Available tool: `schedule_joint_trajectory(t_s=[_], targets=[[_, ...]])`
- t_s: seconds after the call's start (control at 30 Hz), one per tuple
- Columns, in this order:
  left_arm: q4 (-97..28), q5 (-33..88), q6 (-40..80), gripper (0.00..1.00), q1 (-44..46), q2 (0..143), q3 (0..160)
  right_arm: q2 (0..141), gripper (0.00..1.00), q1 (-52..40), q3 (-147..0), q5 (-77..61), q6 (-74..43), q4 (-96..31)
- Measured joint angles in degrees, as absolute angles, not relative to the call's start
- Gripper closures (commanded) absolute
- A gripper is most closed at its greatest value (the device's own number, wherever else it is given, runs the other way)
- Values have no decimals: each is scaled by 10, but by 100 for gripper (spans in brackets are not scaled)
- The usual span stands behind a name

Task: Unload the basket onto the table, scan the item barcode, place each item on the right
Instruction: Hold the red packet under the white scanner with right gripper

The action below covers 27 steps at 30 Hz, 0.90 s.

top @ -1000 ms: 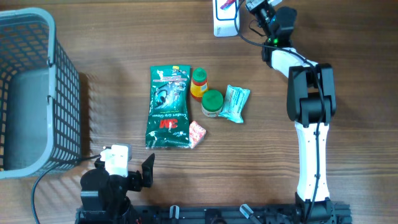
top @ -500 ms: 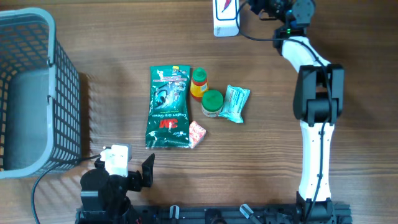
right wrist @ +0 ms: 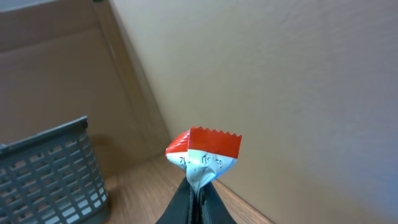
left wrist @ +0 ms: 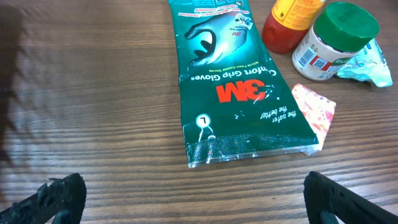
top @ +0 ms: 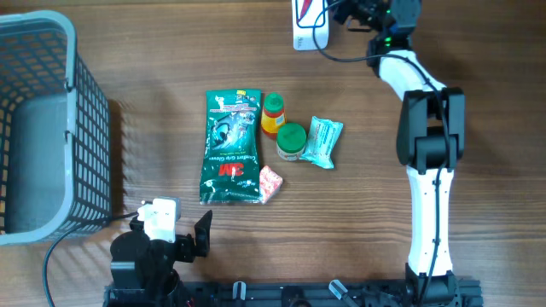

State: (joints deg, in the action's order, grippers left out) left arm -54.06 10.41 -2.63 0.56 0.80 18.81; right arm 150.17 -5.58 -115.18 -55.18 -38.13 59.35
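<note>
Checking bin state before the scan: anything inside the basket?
Overhead, only the basket's bare grey floor shows, no item on it. Its left side runs out of frame and the mesh walls cover the floor's edges, so those parts are unchecked.

White-and-black right arm (top: 425, 213) with green light, black cable; black left arm (top: 147, 256), white wrist block.

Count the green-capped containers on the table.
2: the red-and-yellow bottle right of the 3M glove pack, and the white jar next to it, beside the teal packet. Nothing seems hidden behind them.
</note>
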Motion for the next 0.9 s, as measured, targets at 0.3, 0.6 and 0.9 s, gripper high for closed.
schedule_joint_trajectory(t_s=[0.3,0.6,0.9], targets=[[-541,104,-26,0,6,8,188,1502,96,-73,-1152,-525,-392,610],[-541,104,-26,0,6,8,188,1504,96,-44,-1154,-635,-611,904],[-541,104,-26,0,6,8,188,1504,96,-37,-1154,-663,-832,904]])
